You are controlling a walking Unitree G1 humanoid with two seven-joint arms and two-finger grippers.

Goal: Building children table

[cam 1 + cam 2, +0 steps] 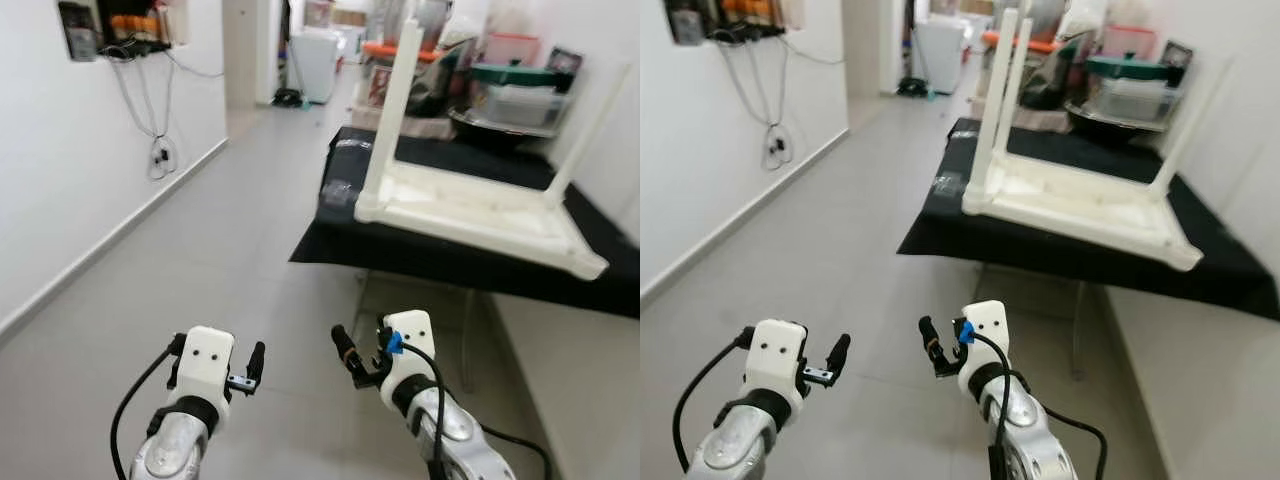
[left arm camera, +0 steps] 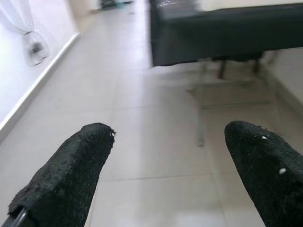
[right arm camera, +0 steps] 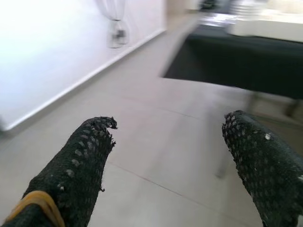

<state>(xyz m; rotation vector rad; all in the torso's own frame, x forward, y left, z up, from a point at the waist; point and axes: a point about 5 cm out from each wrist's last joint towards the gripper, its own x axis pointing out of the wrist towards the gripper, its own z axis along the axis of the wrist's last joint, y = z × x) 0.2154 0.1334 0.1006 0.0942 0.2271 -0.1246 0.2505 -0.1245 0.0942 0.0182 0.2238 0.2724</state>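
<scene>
Both grippers, the left gripper (image 2: 165,156) and the right gripper (image 3: 170,156), were held spread and empty above the floor (image 1: 250,250). Ahead and to the right, well apart, the white children's table (image 1: 480,205) lay upturned on a black-covered table (image 1: 400,250); a closer, squared approach was judged necessary before any leg could be gripped.

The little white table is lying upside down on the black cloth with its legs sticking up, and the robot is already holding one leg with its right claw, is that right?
Not quite. The little white table does lie upside down on the black cloth, legs up, but the right gripper holds nothing. The left eye view shows it open over the floor, short of the table, beside the left gripper.
</scene>
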